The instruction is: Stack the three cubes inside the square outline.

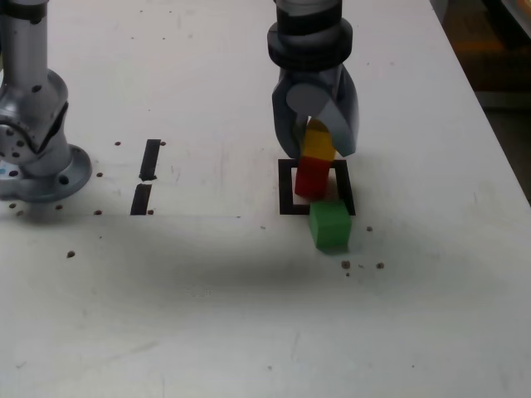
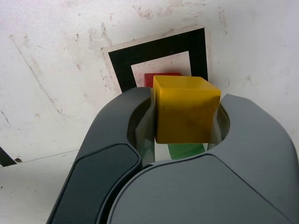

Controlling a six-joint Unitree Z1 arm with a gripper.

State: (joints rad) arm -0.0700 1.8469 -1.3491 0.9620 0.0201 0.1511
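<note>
Yellow cube (image 2: 184,112) gripped over the red one
The gripper (image 1: 319,149) has its jaws closed on the glossy, amber-yellow cube, faintly speckled on one face. Under it sits the red cube (image 1: 312,180), a deep plain red, inside the thick black square outline (image 1: 286,189) with its pale centre; whether yellow touches red, I cannot tell. Farthest out, the flat mid-green cube (image 1: 330,227) is at the outline's near edge in the exterior view, outside the centre.

Exterior view: lower cube (image 1: 312,178) inside square outline (image 1: 286,189); upper cube (image 1: 319,144) above it, contact unclear. Third cube (image 1: 330,225) at outline's near edge. Two bars (image 1: 150,159) well left.
</note>
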